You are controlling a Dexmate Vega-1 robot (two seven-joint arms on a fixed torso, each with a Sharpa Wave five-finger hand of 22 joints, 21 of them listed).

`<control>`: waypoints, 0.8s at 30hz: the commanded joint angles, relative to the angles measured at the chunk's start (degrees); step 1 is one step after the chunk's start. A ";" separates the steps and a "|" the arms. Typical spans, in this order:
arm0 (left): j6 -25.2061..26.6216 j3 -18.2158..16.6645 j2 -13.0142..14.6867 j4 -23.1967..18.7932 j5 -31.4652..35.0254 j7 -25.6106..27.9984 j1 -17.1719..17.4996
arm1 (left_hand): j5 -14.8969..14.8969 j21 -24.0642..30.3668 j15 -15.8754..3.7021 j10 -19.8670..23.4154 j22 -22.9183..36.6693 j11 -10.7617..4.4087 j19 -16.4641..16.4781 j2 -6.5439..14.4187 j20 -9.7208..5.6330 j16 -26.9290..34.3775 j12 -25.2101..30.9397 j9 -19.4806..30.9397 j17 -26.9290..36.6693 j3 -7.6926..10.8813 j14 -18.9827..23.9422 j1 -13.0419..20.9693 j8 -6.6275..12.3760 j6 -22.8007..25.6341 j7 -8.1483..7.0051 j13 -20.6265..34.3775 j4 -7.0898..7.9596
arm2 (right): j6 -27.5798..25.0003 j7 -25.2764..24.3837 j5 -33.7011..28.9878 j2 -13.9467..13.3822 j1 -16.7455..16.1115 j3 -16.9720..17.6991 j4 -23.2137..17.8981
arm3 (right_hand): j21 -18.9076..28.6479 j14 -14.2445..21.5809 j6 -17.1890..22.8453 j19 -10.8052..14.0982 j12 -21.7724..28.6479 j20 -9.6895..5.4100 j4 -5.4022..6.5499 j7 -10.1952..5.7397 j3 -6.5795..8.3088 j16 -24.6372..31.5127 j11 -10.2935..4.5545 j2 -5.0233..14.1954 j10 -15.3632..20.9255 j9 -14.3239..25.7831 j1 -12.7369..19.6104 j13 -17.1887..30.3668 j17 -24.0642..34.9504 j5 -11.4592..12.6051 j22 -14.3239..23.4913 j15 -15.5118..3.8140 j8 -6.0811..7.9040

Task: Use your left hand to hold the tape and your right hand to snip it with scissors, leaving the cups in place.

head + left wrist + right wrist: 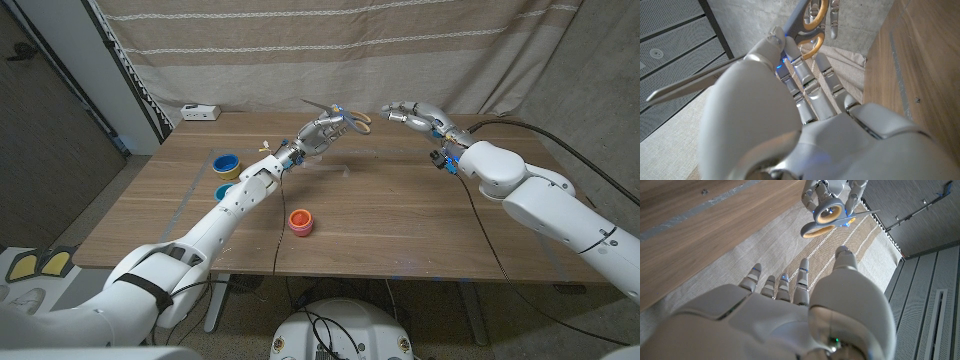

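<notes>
Left hand raised above table, fingers grasping scissors. Right hand raised opposite, near, apart; fingers released, holding nothing.

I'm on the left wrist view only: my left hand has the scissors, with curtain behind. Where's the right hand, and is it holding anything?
Observer: The right hand is raised opposite the left hand, apart from the scissors, fingers spread, holding nothing.
Operator: Where are the cups?
Observer: An orange cup stands near the table's front; a blue-and-yellow cup and a blue cup stand beside the left arm.
Operator: Anything else on the table?
Observer: A white box at the far left corner.
</notes>
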 commanded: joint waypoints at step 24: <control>0.15 -0.15 -2.89 8.13 1.52 -6.61 -3.08 | 0.01 0.44 0.03 3.63 0.14 1.11 -0.12 0.00 -7.24 0.28 0.19 -0.12 0.04 3.85 0.21 0.09 0.15 0.93 0.69 2.19 3.31 | -5.67 0.75 -3.97 -2.64 3.28 -2.70 -4.30 | 0.85 0.02 1.18 1.61 0.57 1.30 0.27 1.35 0.95 0.38 1.18 -0.25 0.12 1.78 1.32 0.18 0.11 -0.87 0.15 2.01 1.27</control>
